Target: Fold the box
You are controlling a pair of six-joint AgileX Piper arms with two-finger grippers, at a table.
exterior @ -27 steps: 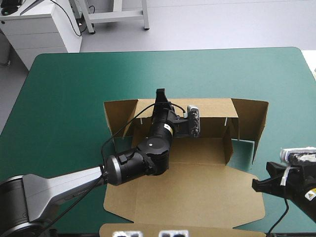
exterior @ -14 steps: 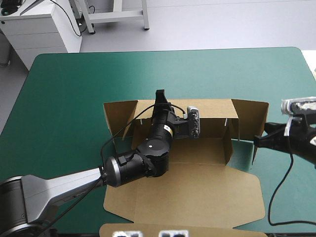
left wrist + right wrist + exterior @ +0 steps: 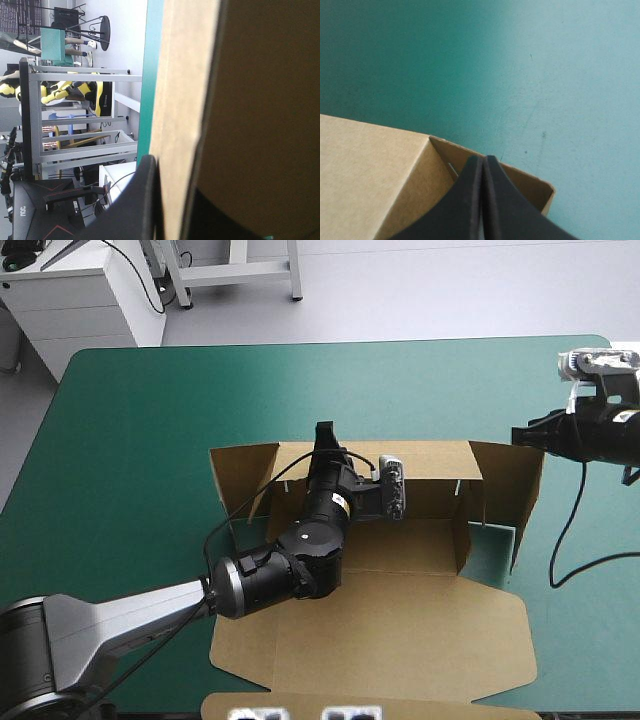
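High view: the right arm [image 3: 592, 435] has swung from the frame's lower right to its upper right. Its jaws, pressed together into one point, now sit just beside the top corner of the right-hand flap of the box [image 3: 400, 630]. My read is that it is lining up to push that flap inward. The box lies mid-worktop [image 3: 150, 400], back wall raised, lid flat toward the frame's bottom. The left arm [image 3: 300, 560] reaches diagonally from lower left, unmoved, its jaws pinching the back wall's top edge.
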